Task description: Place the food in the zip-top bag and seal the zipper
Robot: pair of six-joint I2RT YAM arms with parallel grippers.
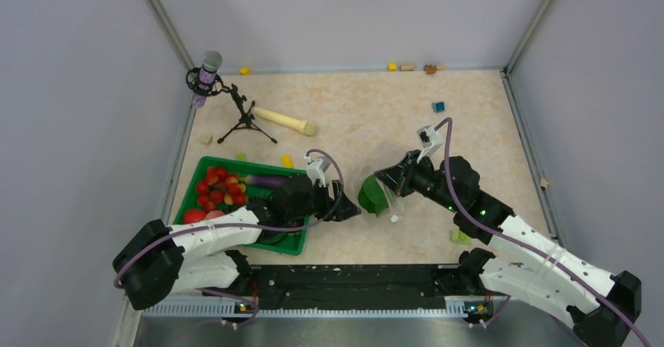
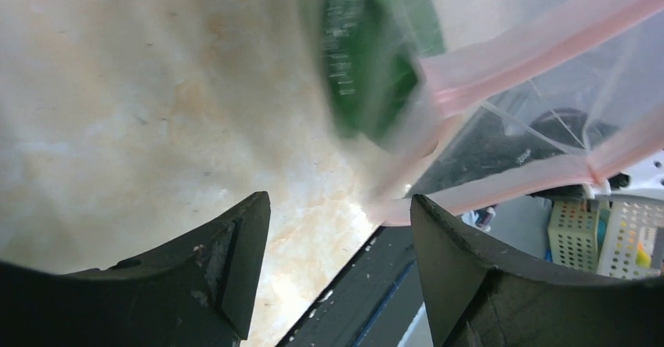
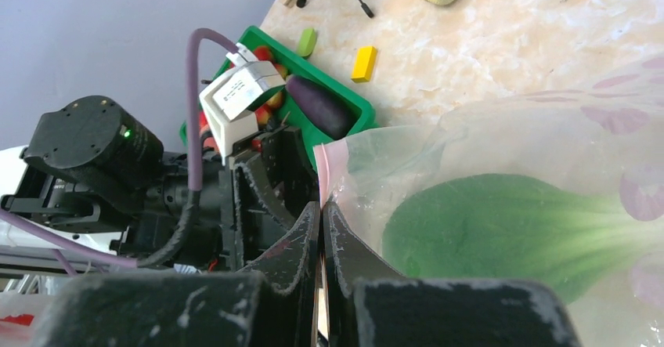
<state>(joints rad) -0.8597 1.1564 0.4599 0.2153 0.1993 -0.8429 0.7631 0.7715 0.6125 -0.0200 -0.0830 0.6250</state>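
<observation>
The clear zip-top bag [image 1: 384, 198] hangs at the table's middle with the green-and-white bok choy [image 3: 501, 237] inside it. My right gripper [image 3: 322, 206] is shut on the bag's mouth edge, where the pink zipper [image 3: 332, 167] strip runs. My left gripper [image 2: 341, 206] is open just left of the bag, and nothing lies between its fingers. The zipper's two pink strips [image 2: 532, 45] stand apart in the left wrist view, and one end nearly touches the right fingertip [image 2: 427, 210]. Red strawberries [image 1: 215, 190] and the purple eggplant [image 1: 266, 181] lie in the green tray [image 1: 291, 243].
A pale yellow handheld microphone and a microphone on a tripod [image 1: 207, 73] stand at the back left. Small blocks lie about: yellow [image 1: 287, 160], blue [image 1: 438, 106], green [image 1: 460, 237]. Grey walls close in three sides.
</observation>
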